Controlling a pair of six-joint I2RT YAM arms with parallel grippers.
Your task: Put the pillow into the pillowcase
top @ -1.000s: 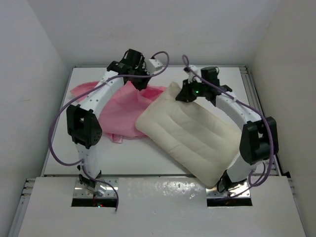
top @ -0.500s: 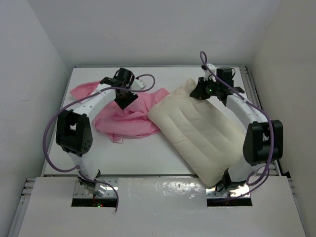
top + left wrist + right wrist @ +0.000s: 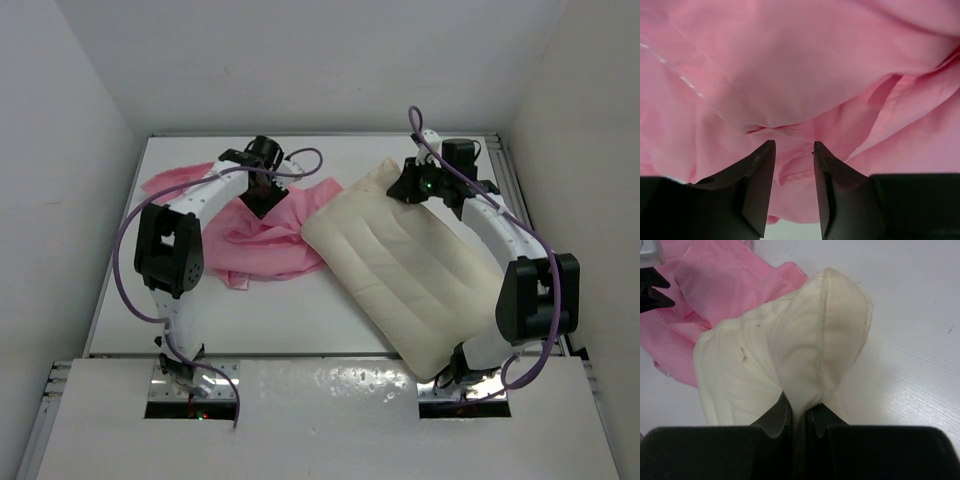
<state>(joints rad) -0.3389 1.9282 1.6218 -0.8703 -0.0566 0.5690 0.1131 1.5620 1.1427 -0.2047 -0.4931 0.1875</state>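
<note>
The pillow (image 3: pixel 410 270), cream and padded with lengthwise quilted channels, lies slantwise on the right of the white table (image 3: pixel 290 320). Its far corner is pinched tight in the right gripper (image 3: pixel 797 412). Touching its left edge is the crumpled, shiny pink pillowcase (image 3: pixel 265 240). The left gripper (image 3: pixel 792 150) hovers close over it, jaws narrowly parted.

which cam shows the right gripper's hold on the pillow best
Right wrist: the right gripper pinches a corner fold of the pillow close up. Top external shows most of the pillow but not the pinch itself. Left wrist shows only the pillowcase.
</note>
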